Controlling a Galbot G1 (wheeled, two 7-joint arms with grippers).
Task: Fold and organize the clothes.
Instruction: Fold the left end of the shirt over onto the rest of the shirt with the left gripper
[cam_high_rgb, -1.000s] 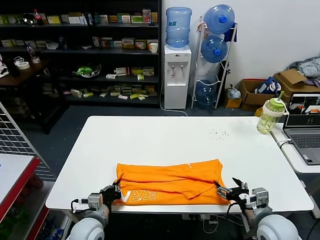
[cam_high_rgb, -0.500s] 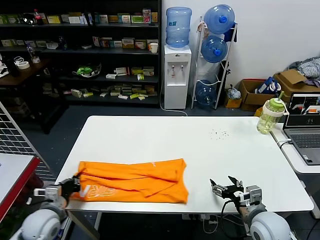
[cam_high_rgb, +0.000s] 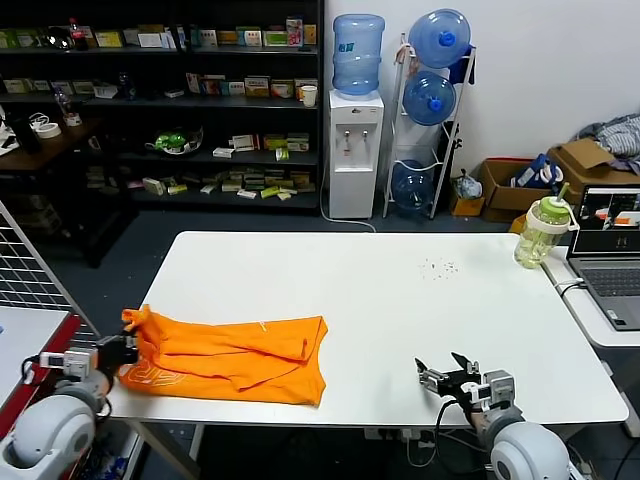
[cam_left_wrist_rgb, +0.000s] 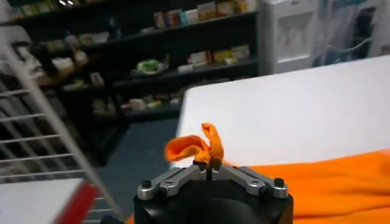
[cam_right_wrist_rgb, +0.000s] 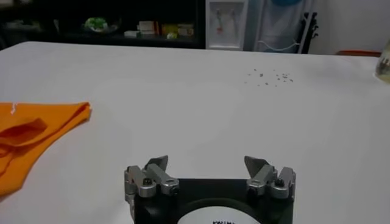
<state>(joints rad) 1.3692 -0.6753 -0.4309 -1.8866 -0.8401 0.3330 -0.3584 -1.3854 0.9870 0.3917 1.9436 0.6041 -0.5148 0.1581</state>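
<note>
T-shirt (cam_high_rgb: 228, 356) corner in left gripper (cam_high_rgb: 120, 350)

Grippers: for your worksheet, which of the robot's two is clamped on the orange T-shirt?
The left gripper, shut on a bunched corner of the orange T-shirt. The right gripper is open, holding nothing.

A bright orange T-shirt (cam_high_rgb: 228, 358) is seen on a plain white table (cam_high_rgb: 400, 300) flecked with dark specks.
</note>
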